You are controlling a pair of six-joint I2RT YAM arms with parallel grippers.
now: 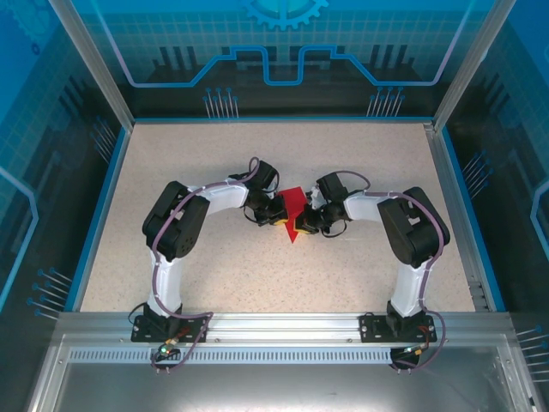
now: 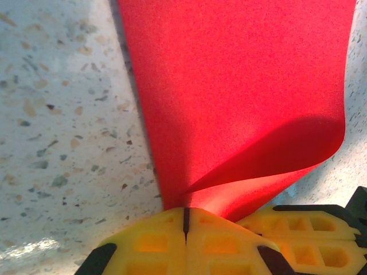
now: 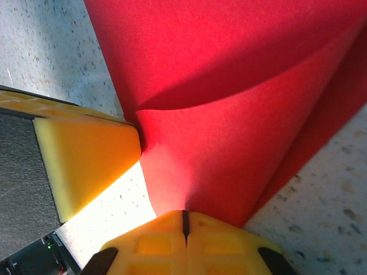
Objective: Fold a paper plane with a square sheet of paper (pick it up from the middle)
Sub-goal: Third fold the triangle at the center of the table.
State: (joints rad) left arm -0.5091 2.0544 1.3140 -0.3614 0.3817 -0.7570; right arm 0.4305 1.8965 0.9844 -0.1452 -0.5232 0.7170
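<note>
One red sheet of paper (image 1: pixel 294 204) sits at the middle of the surface (image 1: pixel 223 275), curled and partly lifted off it. Two grippers hold it: the left gripper (image 1: pixel 278 215) and the right gripper (image 1: pixel 309 216) are each clenched on an edge. From above, both cover much of its outline, which seems to taper to a point.

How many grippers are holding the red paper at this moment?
2. The left gripper is shut on the red paper in the middle of the table; the right gripper is shut on it too, close beside the left one.
</note>
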